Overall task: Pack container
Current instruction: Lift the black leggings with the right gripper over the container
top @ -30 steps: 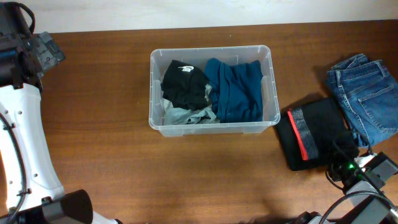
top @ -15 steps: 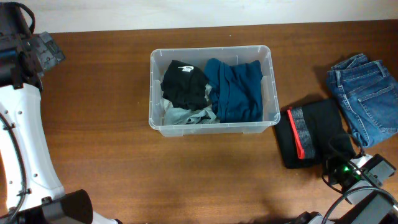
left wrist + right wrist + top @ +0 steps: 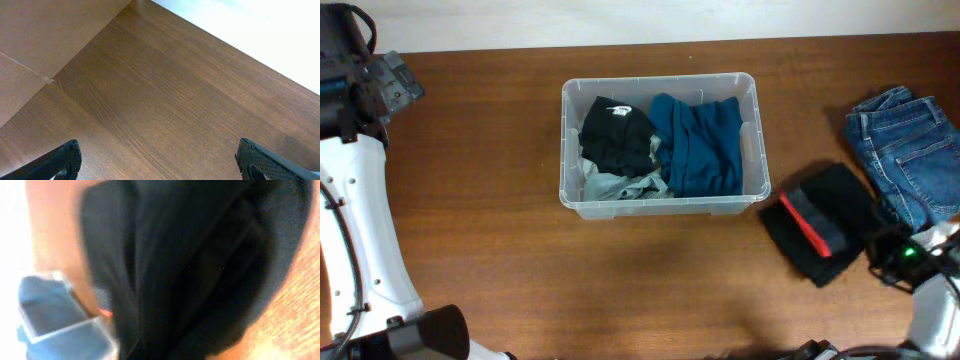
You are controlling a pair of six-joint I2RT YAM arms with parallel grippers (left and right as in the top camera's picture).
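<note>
The container point(image 3: 660, 79) is sitting upright on the table point(image 3: 500, 250), towards the far edge, with its long side running left to right. Inside it, a black garment point(image 3: 617, 135) is lying bunched in the left half and a teal garment point(image 3: 702, 148) is filling the right half. A grey garment point(image 3: 608, 186) is poking out from under the black one against the near wall.

Just to the right of the container, near its near right corner but apart from it, a black folded garment point(image 3: 825, 232) with a red stripe is being lifted skewed off the wood. I am pinching it with my right gripper point(image 3: 892, 256) at the edge farthest from the container, my fingers pressed together on the cloth. Blurred black fabric is filling my right wrist view, so the fingers themselves are not showing there. A corner of the container with blue cloth inside is showing at that view's lower left. Farther right of the container, beyond the black folded garment, blue jeans point(image 3: 905, 150) are lying folded.

Well to the left of the container, my left gripper point(image 3: 159, 165) is hovering over the table. Its fingers point(image 3: 60, 160) are spread wide, with only bare wood showing between them.
</note>
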